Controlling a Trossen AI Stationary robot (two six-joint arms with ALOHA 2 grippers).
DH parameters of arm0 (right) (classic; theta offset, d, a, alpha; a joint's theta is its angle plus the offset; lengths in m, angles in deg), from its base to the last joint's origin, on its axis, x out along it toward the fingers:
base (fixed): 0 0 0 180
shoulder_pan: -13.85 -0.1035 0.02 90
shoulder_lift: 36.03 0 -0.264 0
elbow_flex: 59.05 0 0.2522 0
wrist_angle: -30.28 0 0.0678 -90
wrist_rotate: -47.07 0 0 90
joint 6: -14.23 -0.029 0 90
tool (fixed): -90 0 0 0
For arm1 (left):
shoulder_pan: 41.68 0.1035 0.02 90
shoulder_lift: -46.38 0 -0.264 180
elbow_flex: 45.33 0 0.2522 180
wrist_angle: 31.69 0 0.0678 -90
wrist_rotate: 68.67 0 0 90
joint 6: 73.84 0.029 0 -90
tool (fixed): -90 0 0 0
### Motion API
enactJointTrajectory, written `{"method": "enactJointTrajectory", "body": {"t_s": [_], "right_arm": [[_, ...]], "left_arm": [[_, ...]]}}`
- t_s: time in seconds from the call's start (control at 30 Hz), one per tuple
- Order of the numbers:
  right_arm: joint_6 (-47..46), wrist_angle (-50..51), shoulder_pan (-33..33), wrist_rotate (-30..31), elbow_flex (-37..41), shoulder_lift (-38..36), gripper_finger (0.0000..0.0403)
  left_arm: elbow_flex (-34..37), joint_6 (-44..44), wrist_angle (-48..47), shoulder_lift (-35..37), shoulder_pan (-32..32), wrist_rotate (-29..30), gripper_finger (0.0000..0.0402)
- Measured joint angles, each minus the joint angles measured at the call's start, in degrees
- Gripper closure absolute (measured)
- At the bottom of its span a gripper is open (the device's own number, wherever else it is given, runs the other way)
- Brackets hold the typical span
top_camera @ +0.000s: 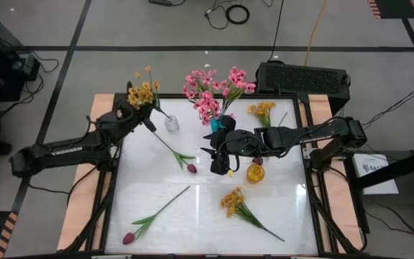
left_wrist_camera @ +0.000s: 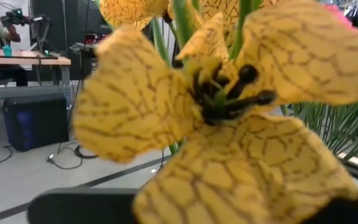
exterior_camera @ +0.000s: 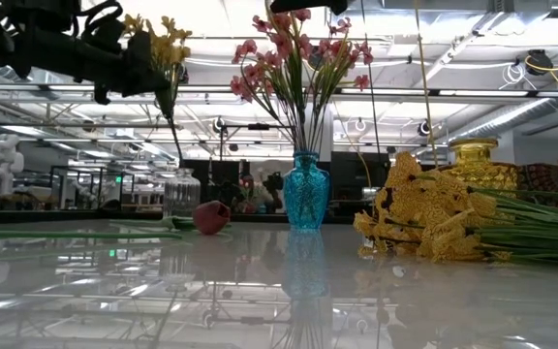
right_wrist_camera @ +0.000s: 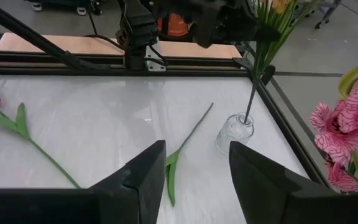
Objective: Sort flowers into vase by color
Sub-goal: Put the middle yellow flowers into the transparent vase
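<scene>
My left gripper (top_camera: 134,103) is at the table's far left, shut on a yellow-orange flower spray (top_camera: 144,91) whose blossoms fill the left wrist view (left_wrist_camera: 229,124). The spray's stem runs down into a small clear glass vase (top_camera: 171,124). Pink flowers (top_camera: 210,90) stand in a blue vase (exterior_camera: 305,191). My right gripper (right_wrist_camera: 197,180) hovers open over the table's middle, beside a yellow vase (top_camera: 255,173), with nothing between its fingers. Three dark magenta tulips (top_camera: 190,167) (top_camera: 129,237) and two more yellow sprays (top_camera: 262,109) (top_camera: 236,203) lie flat on the table. My left gripper holds the yellow spray by the upper stems (right_wrist_camera: 261,34), just under the blossoms, coming in level from the table's left. How the fingers close on the stems is hidden by the blossoms. The stem slants down, its lower end (right_wrist_camera: 248,112) inside the clear vase's mouth.
The table has raised wooden side rails (top_camera: 77,216) and a black box (top_camera: 302,78) behind its far edge. Free white tabletop lies near the front centre, between the near tulip and the near yellow spray.
</scene>
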Motion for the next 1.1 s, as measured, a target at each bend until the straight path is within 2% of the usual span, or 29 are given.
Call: {"method": "enactJointTrajectory", "body": {"t_s": [0.63, 0.77, 1.1], "right_arm": [[0.01, 0.04, 0.00, 0.00, 0.00, 0.01, 0.0234], [0.01, 0.09, 0.00, 0.00, 0.00, 0.01, 0.0234], [0.01, 0.69, -0.04, -0.02, 0.00, 0.01, 0.0234]], "left_arm": [[0.00, 1.19, -0.42, -7.04, -0.01, -1.54, 0.0360], [0.00, 1.48, -0.66, -7.99, 0.00, -1.62, 0.0319], [-0.04, 4.15, -3.14, -7.64, 0.00, -1.41, 0.0158]]}}
